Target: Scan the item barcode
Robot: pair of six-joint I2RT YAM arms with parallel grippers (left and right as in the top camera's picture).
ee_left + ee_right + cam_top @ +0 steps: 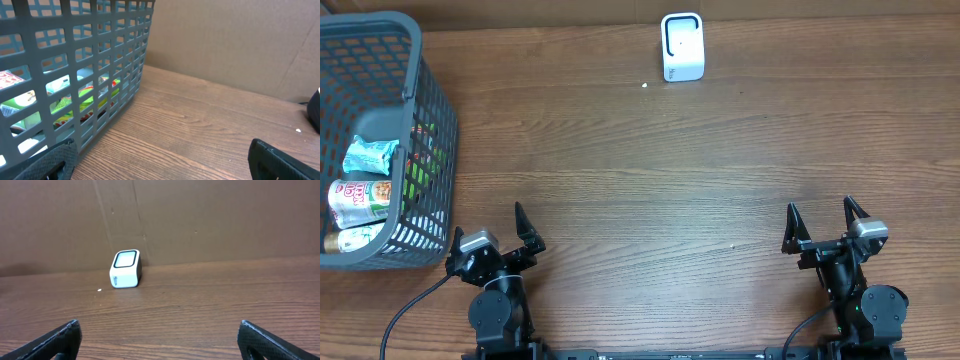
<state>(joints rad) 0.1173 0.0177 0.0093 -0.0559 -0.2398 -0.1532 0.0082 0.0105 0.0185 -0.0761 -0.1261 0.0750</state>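
A white barcode scanner [682,46] with a pale window in a dark rim stands at the table's far edge; the right wrist view shows the scanner [125,269] straight ahead. Packaged items [365,185] lie in a grey mesh basket [428,90] at the far left: a light blue packet, a pink-labelled can, a bottle and green packs. In the left wrist view the basket [100,65] fills the left side. My left gripper [488,226] is open near the front edge, just right of the basket, and holds nothing. Open and empty too, my right gripper [823,221] sits at the front right.
A brown cardboard wall [200,220] backs the wooden table [650,170]. A tiny white speck [645,85] lies left of the scanner. A black cable [410,310] runs from the left gripper toward the front edge.
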